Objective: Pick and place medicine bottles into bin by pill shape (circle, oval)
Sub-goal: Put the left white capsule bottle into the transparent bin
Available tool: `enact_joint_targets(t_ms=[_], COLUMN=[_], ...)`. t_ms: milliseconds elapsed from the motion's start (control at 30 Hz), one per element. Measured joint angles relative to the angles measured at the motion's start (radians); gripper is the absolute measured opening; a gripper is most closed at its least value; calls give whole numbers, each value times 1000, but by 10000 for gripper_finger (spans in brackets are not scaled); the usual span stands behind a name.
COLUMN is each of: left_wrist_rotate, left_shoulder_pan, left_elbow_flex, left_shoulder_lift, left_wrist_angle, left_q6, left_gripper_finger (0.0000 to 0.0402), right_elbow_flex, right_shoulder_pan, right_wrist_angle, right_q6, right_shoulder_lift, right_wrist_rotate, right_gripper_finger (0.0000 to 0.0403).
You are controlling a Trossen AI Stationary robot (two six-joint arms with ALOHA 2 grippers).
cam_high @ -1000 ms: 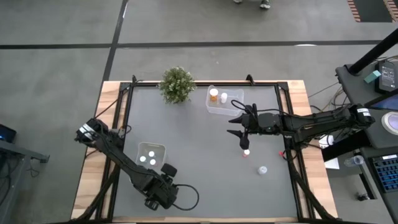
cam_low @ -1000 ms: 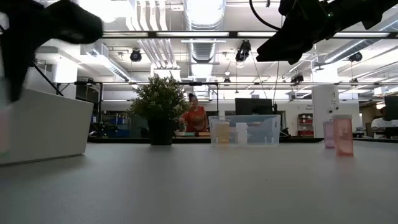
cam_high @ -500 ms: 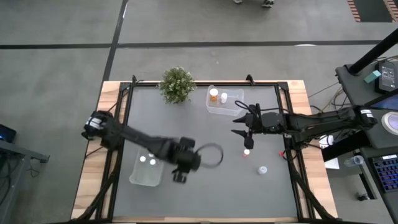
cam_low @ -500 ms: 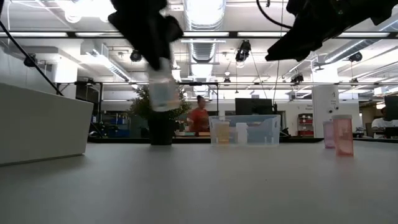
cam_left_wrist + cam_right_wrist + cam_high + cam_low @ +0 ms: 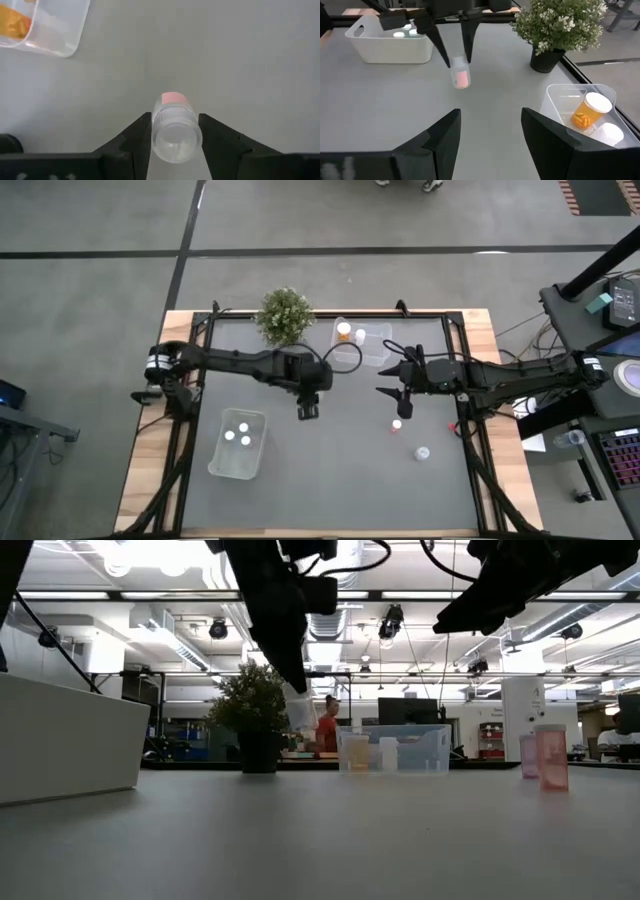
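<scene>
A small clear bottle (image 5: 174,126) with a pink pill inside hangs clamped in the left gripper (image 5: 308,409) above the worktop (image 5: 330,470), near the plant (image 5: 285,315) — half a second ago that gripper was farther from the plant, beside the white bin (image 5: 239,442). The right gripper (image 5: 399,402) — fingers apart, holding nothing — has barely shifted, above the pink bottle (image 5: 397,423) standing farther from the plant.

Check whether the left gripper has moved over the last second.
Yes. The left gripper, holding a clear bottle, swung from the table's near edge past the white bin toward the plant.
</scene>
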Motion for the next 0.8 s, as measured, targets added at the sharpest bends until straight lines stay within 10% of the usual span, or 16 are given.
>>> enact_joint_targets(t_ms=[800], left_wrist_rotate=[26], left_shoulder_pan=[8], left_elbow_flex=[0], left_shoulder_lift=[141], left_wrist_angle=[36], left_q6=[56], left_gripper_finger=[139], right_elbow_flex=[0], right_shoulder_pan=[0], right_wrist_angle=[-1], right_q6=[26], right_shoulder_lift=[-1], right_wrist_rotate=[0], right_gripper_finger=[201])
